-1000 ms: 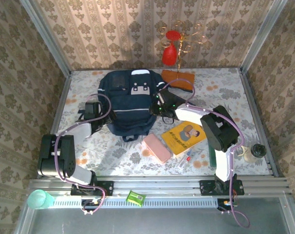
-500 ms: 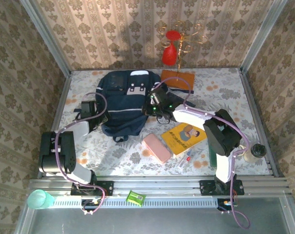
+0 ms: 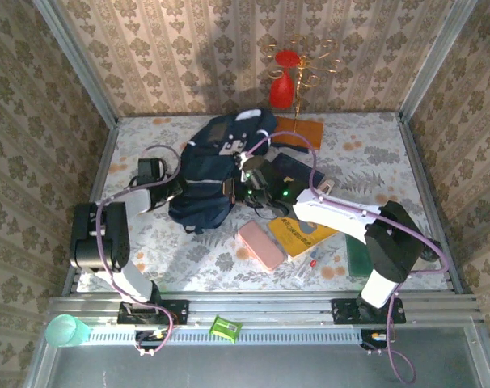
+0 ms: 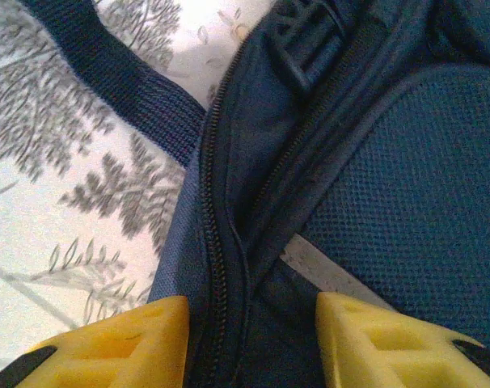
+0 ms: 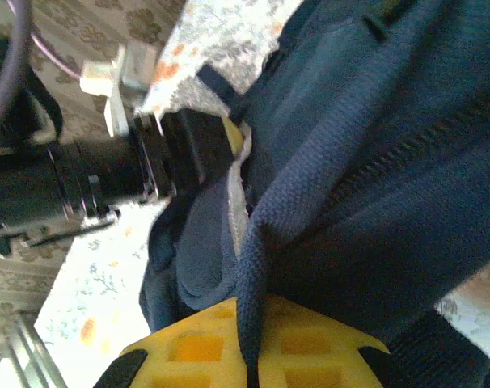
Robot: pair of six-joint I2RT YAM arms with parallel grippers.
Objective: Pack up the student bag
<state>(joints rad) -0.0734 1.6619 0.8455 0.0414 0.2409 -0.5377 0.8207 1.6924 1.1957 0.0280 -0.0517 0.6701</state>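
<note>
Two arms work the student bag (image 3: 209,174), which we see bunched and slanted at the back middle of the floral worktop (image 3: 374,153). The left claw (image 3: 174,187) meets the bag's left flank. Seen from the left wrist, its yellow fingers (image 4: 107,343) stand at a narrow gap, one on each side of a zipped fold of navy fabric, which they grip. The right claw (image 3: 247,179) is at the bag's right edge, clamped tight on the bag's navy fabric between its yellow fingers (image 5: 188,347).

The bag's right side is crowded. A dark blue book (image 3: 297,168) lies just beside the right claw, a yellow book (image 3: 302,234) sits partly under that arm, and a pink case (image 3: 261,245) rests near the bag's front edge but apart from it. An orange flat item (image 3: 306,129) lies just beside the bag's top, along the back edge. We find bare worktop left of the bag, at the front left, and toward the back right corner.
</note>
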